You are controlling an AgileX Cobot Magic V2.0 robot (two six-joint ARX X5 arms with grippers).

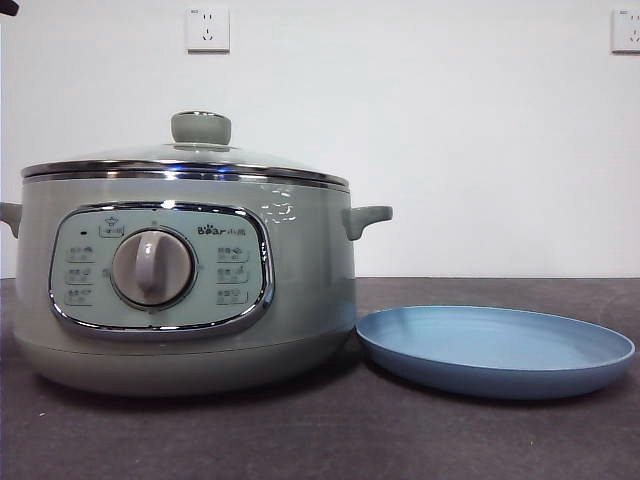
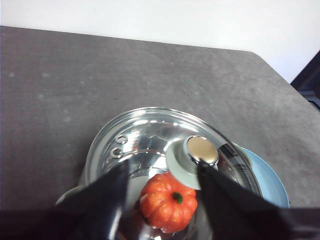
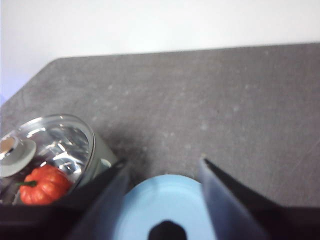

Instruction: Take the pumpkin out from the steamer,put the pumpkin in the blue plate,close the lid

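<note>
left wrist view puts your left gripper (image 2: 160,200), jaws apart and empty, up and to the left of the lid (image 2: 150,135) knob, pumpkin (image 2: 168,202) still inside the pot (image 1: 180,300). right gripper (image 3: 162,200), jaws apart too, hangs over the plate (image 3: 160,210), so left's closer.

Plain white wall (image 1: 420,150) fills the back, evenly lit and bare. Two white power sockets sit high on it: one (image 1: 208,29) well left of the other (image 1: 626,30) at the edge. Below the wall runs the dark grey, faintly speckled counter (image 1: 480,440).
</note>
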